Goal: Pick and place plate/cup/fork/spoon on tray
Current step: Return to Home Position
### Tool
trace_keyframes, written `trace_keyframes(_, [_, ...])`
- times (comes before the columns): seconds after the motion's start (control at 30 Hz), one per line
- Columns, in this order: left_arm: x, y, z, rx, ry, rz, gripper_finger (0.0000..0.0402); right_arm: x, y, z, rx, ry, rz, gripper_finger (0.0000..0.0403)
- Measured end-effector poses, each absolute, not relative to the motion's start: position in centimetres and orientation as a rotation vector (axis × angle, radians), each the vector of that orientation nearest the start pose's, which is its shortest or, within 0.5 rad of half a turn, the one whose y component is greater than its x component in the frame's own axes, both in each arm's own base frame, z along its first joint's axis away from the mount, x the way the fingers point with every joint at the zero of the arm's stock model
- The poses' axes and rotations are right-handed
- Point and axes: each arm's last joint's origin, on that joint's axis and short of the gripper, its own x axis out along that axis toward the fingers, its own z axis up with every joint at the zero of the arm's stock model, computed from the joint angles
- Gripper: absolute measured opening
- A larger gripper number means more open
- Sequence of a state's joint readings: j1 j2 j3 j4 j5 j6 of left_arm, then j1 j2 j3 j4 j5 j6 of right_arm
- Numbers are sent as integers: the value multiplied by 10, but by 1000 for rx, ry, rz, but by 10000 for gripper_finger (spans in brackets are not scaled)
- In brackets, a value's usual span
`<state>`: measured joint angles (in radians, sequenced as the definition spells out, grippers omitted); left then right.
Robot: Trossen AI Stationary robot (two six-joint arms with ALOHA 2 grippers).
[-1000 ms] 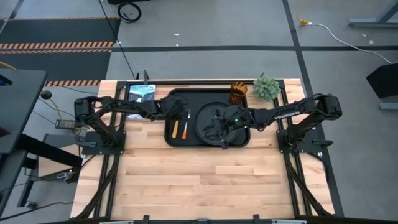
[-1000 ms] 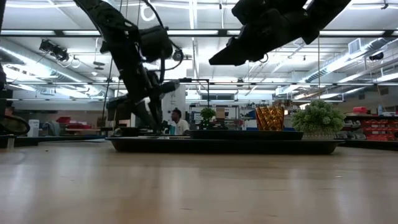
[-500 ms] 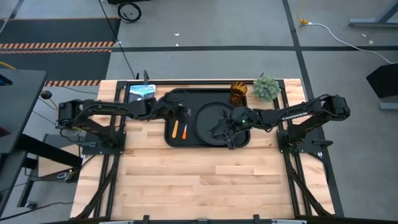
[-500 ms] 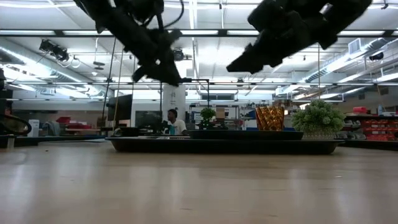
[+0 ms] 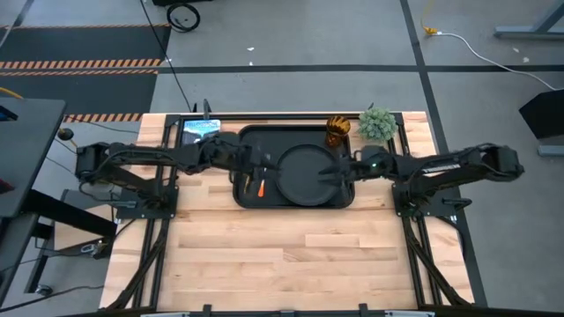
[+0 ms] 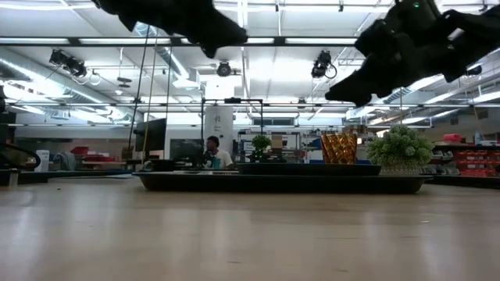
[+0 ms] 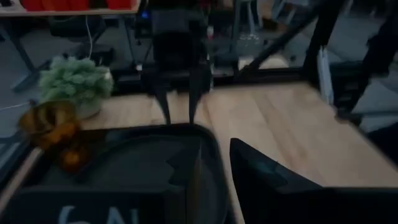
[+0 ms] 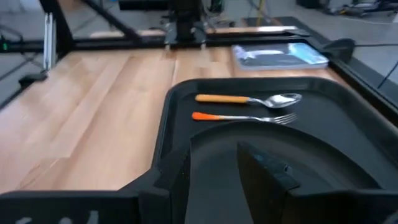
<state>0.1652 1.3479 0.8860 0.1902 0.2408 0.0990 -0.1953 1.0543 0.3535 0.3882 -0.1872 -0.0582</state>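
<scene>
Wood table (image 5: 291, 255): tray (image 5: 248, 197) w/ plate (image 5: 304, 173), fork (image 8: 245, 117), spoon (image 8: 252, 99); both pincers spread.

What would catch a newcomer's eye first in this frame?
The large black rounded tray at the table's far middle already carries the round black plate, with the orange-handled spoon and fork side by side. The amber cup stands on the tray, beside a green potted plant.
</scene>
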Motion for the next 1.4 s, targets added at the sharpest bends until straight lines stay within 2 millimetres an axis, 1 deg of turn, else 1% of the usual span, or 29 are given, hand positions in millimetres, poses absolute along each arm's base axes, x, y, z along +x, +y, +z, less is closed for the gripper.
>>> trace_keyframes(0.13, [276,53,292,134,286,-57,93,185,-40,192,46,252,-39,137])
trace_keyframes(0.23, [258,60,304,167,291,-19,93,174,-42,193,75,211,-67,137])
trace_keyframes(0.33, [241,68,313,164,297,24,93,165,-41,194,92,158,-79,137])
trace_keyframes(0.4, [233,71,320,163,269,52,93,160,-40,192,95,135,-81,137])
trace_keyframes(0.47, [222,73,322,134,288,74,93,155,-39,188,101,114,-81,137])
trace_keyframes(0.63, [200,72,329,61,310,119,93,145,-37,180,140,60,-112,137])
trace_keyframes(0.77, [181,66,336,16,314,150,93,138,-35,173,177,52,-135,137])
trace_keyframes(0.83, [173,61,340,6,276,156,93,136,-35,174,189,34,-134,137])
trace_keyframes(0.93, [158,54,337,-6,220,177,93,133,-34,175,194,2,-131,137])
trace_keyframes(1.1, [137,47,317,-69,103,212,93,126,-32,170,213,-38,-136,137])
trace_keyframes(1.2, [125,42,309,-115,14,206,93,123,-32,171,228,-56,-140,137])
trace_keyframes(1.3, [112,37,304,-144,-57,197,93,122,-32,173,223,-78,-148,137])
trace_keyframes(1.4, [99,32,301,-170,-136,190,93,122,-34,174,240,-101,-215,137])
